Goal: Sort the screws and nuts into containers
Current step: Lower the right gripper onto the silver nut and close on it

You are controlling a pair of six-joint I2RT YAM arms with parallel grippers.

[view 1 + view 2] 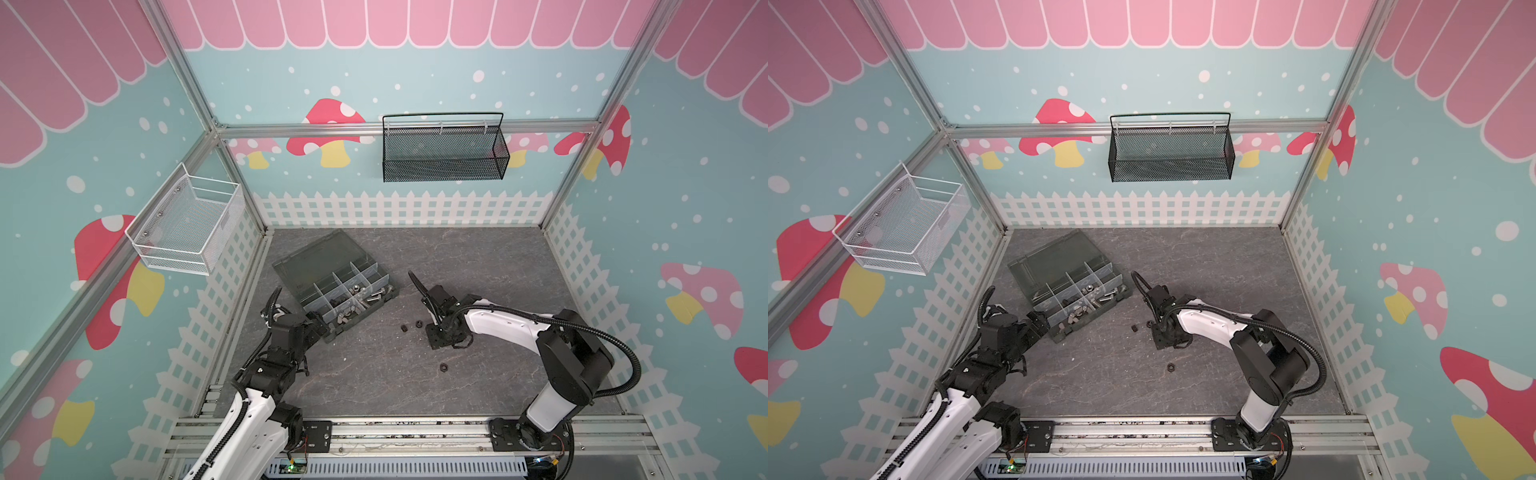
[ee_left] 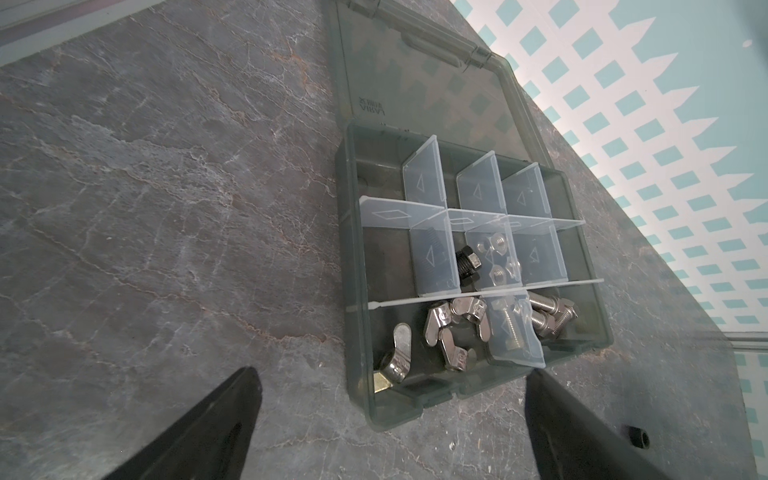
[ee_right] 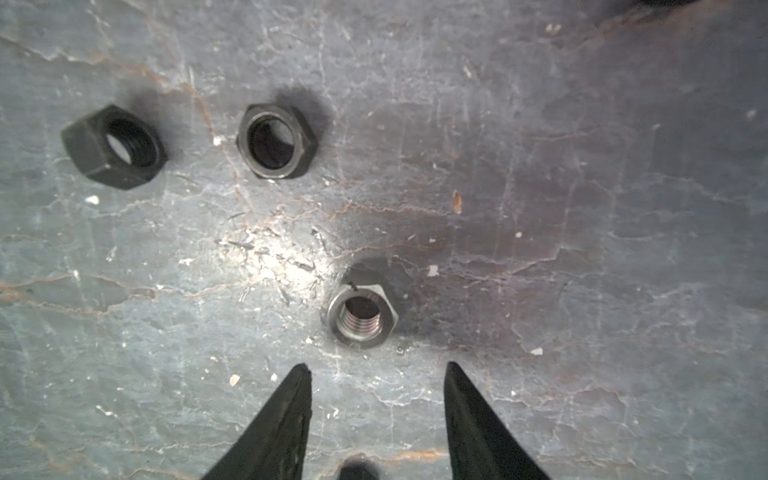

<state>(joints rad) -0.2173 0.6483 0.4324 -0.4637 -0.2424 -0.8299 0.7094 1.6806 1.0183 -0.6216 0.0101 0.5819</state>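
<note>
Nuts are lying loose near the middle of the table, three black and one silver nut. The organizer box is sitting open toward the left edge, its compartments holding screws and wing nuts. The right gripper is hanging half spread, empty, just short of the silver nut; the left gripper is gaping wide, empty, at the box's near corner.

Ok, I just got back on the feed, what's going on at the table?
The right jaws stand open and empty, low over the table, just short of a loose silver nut; three black nuts lie nearby. The left jaws hang wide open at the near edge of the organizer box, holding nothing. Its lid is open, and wing nuts, silver bolts and a black bolt already sit in its compartments.
</note>
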